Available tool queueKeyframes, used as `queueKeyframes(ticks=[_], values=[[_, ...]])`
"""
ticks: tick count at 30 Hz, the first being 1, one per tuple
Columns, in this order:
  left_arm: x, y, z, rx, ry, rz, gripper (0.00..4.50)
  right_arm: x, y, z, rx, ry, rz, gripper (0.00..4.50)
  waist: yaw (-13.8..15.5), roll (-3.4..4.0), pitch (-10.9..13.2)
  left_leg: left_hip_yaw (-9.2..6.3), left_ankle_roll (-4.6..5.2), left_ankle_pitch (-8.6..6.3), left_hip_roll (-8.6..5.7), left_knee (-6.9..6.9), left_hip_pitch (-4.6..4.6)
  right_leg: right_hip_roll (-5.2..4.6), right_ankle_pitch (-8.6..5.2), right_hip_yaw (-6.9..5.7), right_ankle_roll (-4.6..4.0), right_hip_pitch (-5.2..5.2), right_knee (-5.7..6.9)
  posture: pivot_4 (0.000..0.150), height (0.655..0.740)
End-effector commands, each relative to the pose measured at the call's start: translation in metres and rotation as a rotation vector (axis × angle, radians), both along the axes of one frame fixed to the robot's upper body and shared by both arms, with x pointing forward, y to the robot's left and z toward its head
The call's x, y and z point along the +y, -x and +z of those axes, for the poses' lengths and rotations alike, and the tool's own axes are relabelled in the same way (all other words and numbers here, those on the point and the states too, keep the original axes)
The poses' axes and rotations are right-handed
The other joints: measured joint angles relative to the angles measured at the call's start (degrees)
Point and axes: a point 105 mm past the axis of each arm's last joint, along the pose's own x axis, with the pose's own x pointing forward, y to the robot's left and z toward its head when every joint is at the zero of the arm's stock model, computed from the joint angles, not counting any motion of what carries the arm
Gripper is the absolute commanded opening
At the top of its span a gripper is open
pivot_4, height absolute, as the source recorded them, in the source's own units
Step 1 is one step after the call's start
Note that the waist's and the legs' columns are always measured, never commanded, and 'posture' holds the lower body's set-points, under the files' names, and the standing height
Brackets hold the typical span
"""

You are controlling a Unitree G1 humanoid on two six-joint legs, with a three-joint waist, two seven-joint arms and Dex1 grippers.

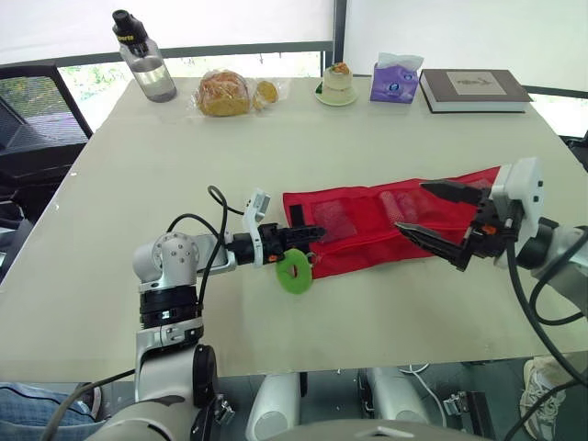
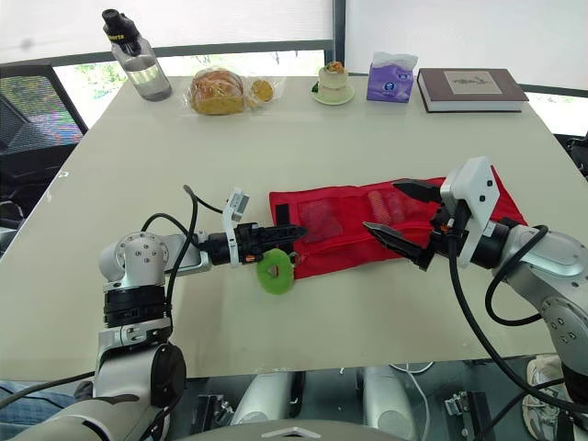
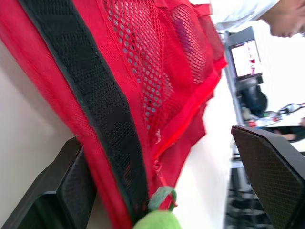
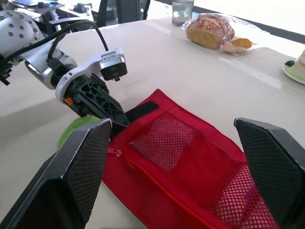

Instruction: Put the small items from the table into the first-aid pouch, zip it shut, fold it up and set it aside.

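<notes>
Both head eyes look forward and down across the whole table (image 1: 367, 156). The left wrist camera sits close on the red pouch (image 3: 143, 71); the right one faces the same pouch from farther back

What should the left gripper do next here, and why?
Probably close the left gripper on the left end of the red pouch: that edge lies between its open jaws, so a pinch would steady it. The green ring lies on the table by that end, and the right gripper hovers open over the mesh.
</notes>
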Motion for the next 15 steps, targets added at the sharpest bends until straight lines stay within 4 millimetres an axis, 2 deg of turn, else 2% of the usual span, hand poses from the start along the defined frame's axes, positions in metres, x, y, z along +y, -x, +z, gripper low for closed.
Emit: queueKeyframes(ticks=[1, 2, 5, 8, 9, 10, 11, 15], values=[[-0.001, -0.003, 0.011, -0.011, 0.059, 0.002, 4.07, 0.004, 0.005, 0.01, -0.062, -0.004, 0.015, 4.5, -0.1, -0.01, 0.0, 0.0, 0.0, 0.0, 0.0, 0.0, 0.0, 0.0, 0.0, 0.0, 0.0, 0.0, 0.0, 0.15, 0.74], [-0.001, -0.003, 0.012, -0.013, 0.061, 0.003, 3.83, 0.004, 0.006, 0.01, -0.062, -0.003, 0.014, 4.5, -0.1, -0.01, 0.0, -0.01, 0.0, 0.0, 0.0, -0.01, 0.0, 0.0, 0.0, 0.0, 0.0, 0.0, 0.0, 0.15, 0.74], [-0.002, -0.005, 0.015, -0.013, 0.087, 0.011, 2.64, 0.004, 0.006, 0.01, -0.063, -0.003, 0.013, 4.5, -0.1, -0.01, 0.0, -0.01, 0.0, 0.0, 0.01, -0.02, 0.0, 0.01, 0.0, 0.0, 0.0, -0.01, 0.0, 0.15, 0.74], [-0.001, -0.004, 0.017, -0.02, 0.092, 0.01, 1.09, 0.006, 0.006, 0.01, -0.062, -0.005, 0.016, 4.5, -0.1, -0.01, 0.0, -0.01, 0.0, 0.0, 0.01, -0.02, 0.0, 0.0, 0.0, 0.0, 0.0, -0.01, -0.01, 0.15, 0.74], [0.0, -0.004, 0.017, -0.023, 0.089, 0.01, 0.79, 0.006, 0.006, 0.009, -0.06, -0.006, 0.019, 4.5, -0.1, -0.01, 0.0, -0.01, 0.0, 0.0, 0.01, -0.02, 0.0, 0.0, 0.0, 0.0, 0.0, -0.01, -0.01, 0.15, 0.74], [0.0, -0.004, 0.016, -0.025, 0.082, 0.009, 0.25, 0.007, 0.006, 0.008, -0.058, -0.007, 0.021, 4.5, -0.1, -0.01, 0.0, -0.01, -0.01, 0.0, 0.01, -0.02, 0.0, 0.0, 0.0, 0.0, 0.0, -0.01, 0.0, 0.15, 0.74], [0.001, -0.003, 0.015, -0.026, 0.075, 0.008, 0.1, 0.008, 0.006, 0.008, -0.054, -0.006, 0.024, 4.5, -0.1, -0.01, 0.0, -0.01, -0.01, 0.0, 0.01, -0.02, 0.0, 0.0, 0.0, 0.0, 0.0, -0.01, -0.01, 0.15, 0.74], [0.001, -0.002, 0.011, -0.03, 0.044, 0.005, 0.1, 0.018, 0.006, -0.002, -0.003, -0.002, 0.039, 4.5, -0.2, -0.01, 0.0, -0.01, -0.01, 0.0, 0.01, -0.03, 0.01, 0.0, 0.0, 0.01, -0.01, -0.01, -0.01, 0.15, 0.74]])
